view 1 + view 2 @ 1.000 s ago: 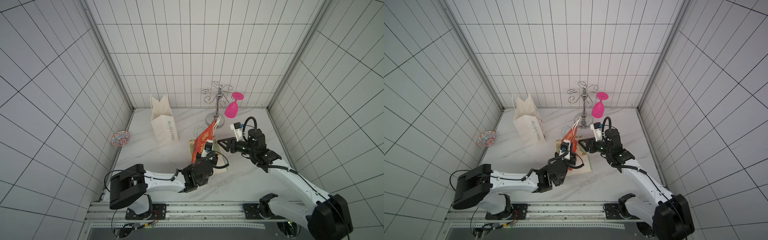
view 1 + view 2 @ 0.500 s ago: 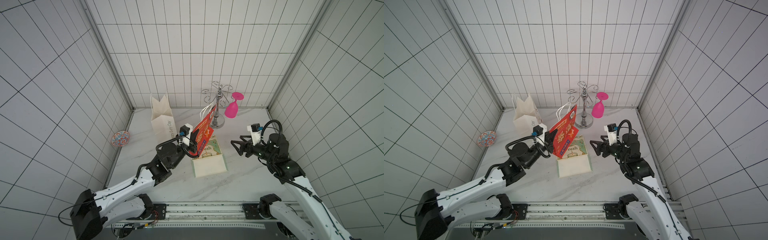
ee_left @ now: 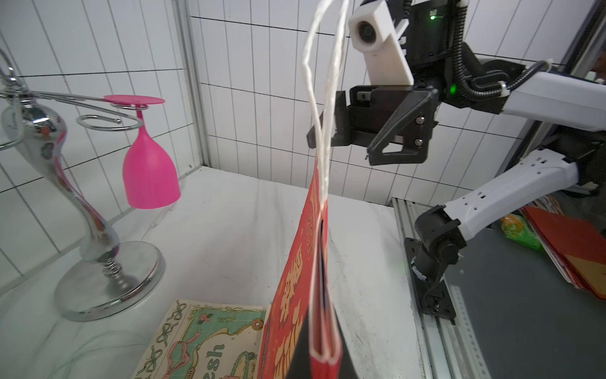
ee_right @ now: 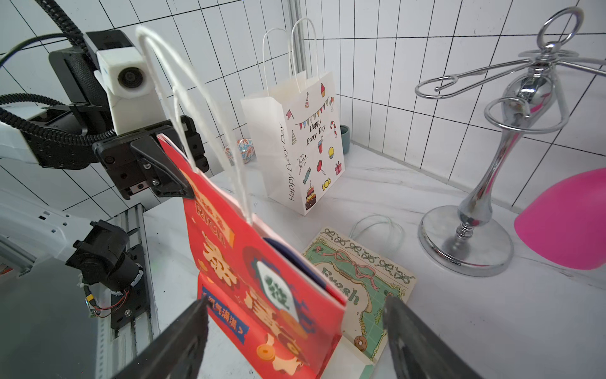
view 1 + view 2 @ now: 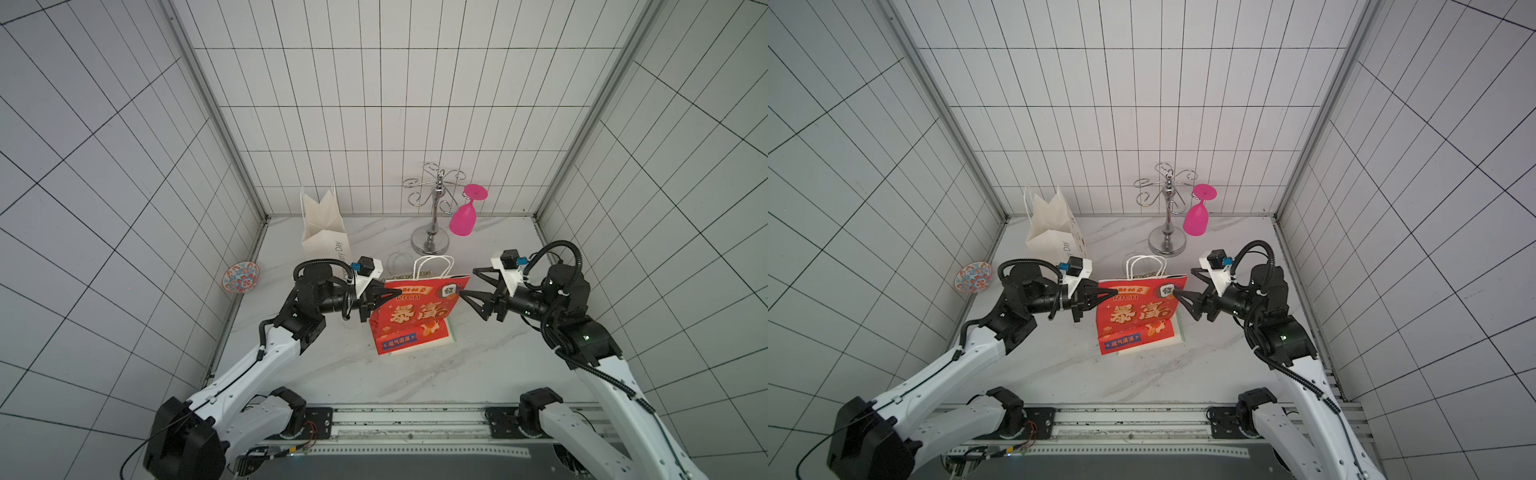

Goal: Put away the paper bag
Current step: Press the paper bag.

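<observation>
evidently the left gripper (image 5: pixel 381 296) pinches the red paper bag (image 5: pixel 415 322) upright at 9 o'clock, offering its 3 o'clock corner to the wide-spread right gripper (image 5: pixel 467 282).

In a top view, the red paper bag (image 5: pixel 415 318) is held upright over the marble table (image 5: pixel 332 374), one top corner pinched by the left gripper (image 5: pixel 380 296). The right gripper (image 5: pixel 468 282) sits at the opposite top corner, jaws spread. Behind stand a white paper bag (image 5: pixel 324 232) and a chrome rack (image 5: pixel 432 220) hanging a pink glass (image 5: pixel 462 219).
</observation>
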### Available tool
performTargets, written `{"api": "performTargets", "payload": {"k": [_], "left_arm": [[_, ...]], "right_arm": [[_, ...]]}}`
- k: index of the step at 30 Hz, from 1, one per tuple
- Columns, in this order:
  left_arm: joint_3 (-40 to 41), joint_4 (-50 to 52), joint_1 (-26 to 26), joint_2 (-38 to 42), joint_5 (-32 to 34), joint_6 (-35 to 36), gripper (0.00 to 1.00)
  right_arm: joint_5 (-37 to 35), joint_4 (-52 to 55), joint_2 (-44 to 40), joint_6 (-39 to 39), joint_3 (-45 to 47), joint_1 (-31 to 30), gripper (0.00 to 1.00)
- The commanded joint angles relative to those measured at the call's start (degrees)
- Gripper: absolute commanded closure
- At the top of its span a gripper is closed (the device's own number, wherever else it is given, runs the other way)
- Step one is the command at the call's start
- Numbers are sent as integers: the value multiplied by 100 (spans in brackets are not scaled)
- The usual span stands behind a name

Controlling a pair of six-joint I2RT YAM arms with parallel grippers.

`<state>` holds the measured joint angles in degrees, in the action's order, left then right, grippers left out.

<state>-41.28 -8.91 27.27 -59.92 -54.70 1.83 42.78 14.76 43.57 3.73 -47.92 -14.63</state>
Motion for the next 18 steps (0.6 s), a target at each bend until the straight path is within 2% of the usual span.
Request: {"api": "performTargets", "payload": {"k": [1, 4, 7, 13, 16, 18], "left_arm": [[-179, 66, -44, -3, -890, 178, 100], [-179, -6, -39, -53, -1051, 112, 100], [-201, -178, -40, -116, -1232, -45, 100], [-232, -357, -42, -156, -1482, -262, 100], [-249, -372, -46, -138, -1549, -283, 100], [-267, -381, -46, -153, -1595, -305, 100]], "right_arm": [[248, -87, -182, 223, -9, 19, 19], [981, -355, -432, 178, 304, 14, 23], [1460, -1147, -617, -284, 704, -4, 29], [1732, -1404, -502, -399, 961, -70, 33], [1581, -1385, -490, -285, 1112, -186, 33], [1497, -1362, -477, -203, 1169, -252, 37]]}}
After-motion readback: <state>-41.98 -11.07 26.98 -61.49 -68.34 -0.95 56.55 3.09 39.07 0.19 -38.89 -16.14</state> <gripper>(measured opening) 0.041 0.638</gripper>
